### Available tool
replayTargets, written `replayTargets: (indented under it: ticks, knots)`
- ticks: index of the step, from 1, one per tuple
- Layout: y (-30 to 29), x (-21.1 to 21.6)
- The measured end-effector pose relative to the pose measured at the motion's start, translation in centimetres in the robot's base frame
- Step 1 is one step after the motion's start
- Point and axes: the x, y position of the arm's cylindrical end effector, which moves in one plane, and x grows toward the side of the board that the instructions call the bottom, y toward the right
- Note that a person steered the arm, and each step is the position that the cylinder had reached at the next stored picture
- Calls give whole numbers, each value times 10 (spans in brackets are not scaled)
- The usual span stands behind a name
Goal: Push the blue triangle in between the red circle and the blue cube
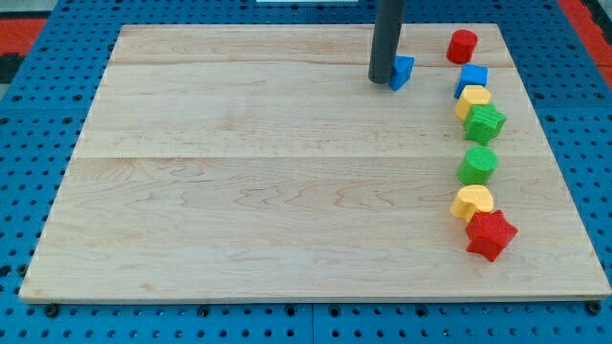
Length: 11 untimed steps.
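The blue triangle (pixel 403 71) lies near the view's top, right of centre, on the wooden board (pixel 239 172). My tip (pixel 382 78) stands right against the triangle's left side, touching it or nearly so. The red circle (pixel 462 45) sits further right, near the board's top right corner. The blue cube (pixel 471 78) lies just below the red circle, to the right of the triangle. A gap of board separates the triangle from both.
Below the blue cube a column of blocks runs down the board's right side: a yellow block (pixel 473 98), a green star (pixel 486 122), a green block (pixel 477 164), a yellow block (pixel 472 202) and a red star (pixel 491 233).
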Motion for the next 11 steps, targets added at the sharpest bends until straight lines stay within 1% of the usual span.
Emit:
replayTargets:
  ticks: [2,3,5,8,9,10,11]
  knots:
    - [30,-4]
    - [32,-17]
    - [41,-23]
    - [92,-23]
    - [73,-21]
    - [-5,37]
    - [-13,131]
